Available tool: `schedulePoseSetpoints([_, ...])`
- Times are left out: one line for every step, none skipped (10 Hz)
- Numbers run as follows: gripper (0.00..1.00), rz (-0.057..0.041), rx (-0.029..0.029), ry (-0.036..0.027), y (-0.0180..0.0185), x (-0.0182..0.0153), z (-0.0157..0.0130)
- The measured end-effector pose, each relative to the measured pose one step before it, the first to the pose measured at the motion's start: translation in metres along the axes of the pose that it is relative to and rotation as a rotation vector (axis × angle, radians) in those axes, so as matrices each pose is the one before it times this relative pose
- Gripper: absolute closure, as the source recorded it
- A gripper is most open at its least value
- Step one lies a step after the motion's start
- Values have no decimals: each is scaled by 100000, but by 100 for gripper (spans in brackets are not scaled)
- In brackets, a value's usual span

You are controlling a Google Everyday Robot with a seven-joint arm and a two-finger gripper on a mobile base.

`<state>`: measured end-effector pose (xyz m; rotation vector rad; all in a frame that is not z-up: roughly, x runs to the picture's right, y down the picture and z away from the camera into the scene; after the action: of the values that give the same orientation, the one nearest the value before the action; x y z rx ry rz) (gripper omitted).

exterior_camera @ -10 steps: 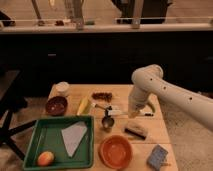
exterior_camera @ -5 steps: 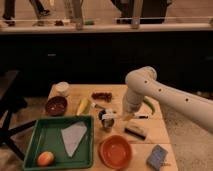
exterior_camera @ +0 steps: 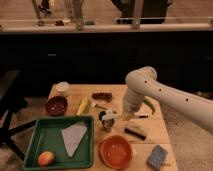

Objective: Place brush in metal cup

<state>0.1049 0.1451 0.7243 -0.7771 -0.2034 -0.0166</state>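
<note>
The brush [exterior_camera: 121, 117] lies almost level in the air, with its white handle pointing right and its black tip at the right end. Its dark head is at the left, right at the rim of the small metal cup [exterior_camera: 106, 122], which stands upright mid-table. My gripper [exterior_camera: 125, 114] hangs down from the white arm [exterior_camera: 150, 85] just right of the cup and is shut on the brush handle. The orange bowl [exterior_camera: 116, 151] sits in front of the cup.
A green tray [exterior_camera: 47, 131] at front left holds a white cloth [exterior_camera: 74, 136] and a peach-coloured fruit [exterior_camera: 46, 158]. Also on the table are a dark red bowl [exterior_camera: 56, 105], a white cup [exterior_camera: 62, 88], a yellow item [exterior_camera: 83, 106], a dark block [exterior_camera: 136, 131] and a blue sponge [exterior_camera: 158, 157].
My gripper has moved left towards the metal cup, carrying the brush. The brush head is now at the cup.
</note>
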Motion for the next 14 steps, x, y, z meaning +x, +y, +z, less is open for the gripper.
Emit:
schedulePoseSetpoints([100, 12, -17, -9, 2, 1, 11])
schedulePoseSetpoints([100, -231, -166, -93, -32, -33, 117])
schedulePoseSetpoints([100, -662, -967, 346, 21, -356, 371])
schedulePoseSetpoints([100, -953, -781, -25, -153, -1086, 488])
schedulePoseSetpoints([100, -844, -895, 67, -150, -1285, 538])
schedulePoseSetpoints([100, -1941, -1479, 61, -218, -1939, 862])
schedulePoseSetpoints([100, -1688, -1115, 85, -170, -1298, 675])
schedulePoseSetpoints([100, -948, -577, -1, -117, -684, 392])
schedulePoseSetpoints([100, -1392, -1097, 256, -8, -722, 491])
schedulePoseSetpoints([100, -799, -682, 56, 17, -378, 353])
schedulePoseSetpoints([100, -765, -460, -76, -9, -361, 276])
schedulePoseSetpoints([100, -830, -555, -146, -92, -420, 357])
schedulePoseSetpoints([100, -109, -177, -191, -107, -108, 150])
schedulePoseSetpoints([100, 219, -174, -265, -109, 28, 136])
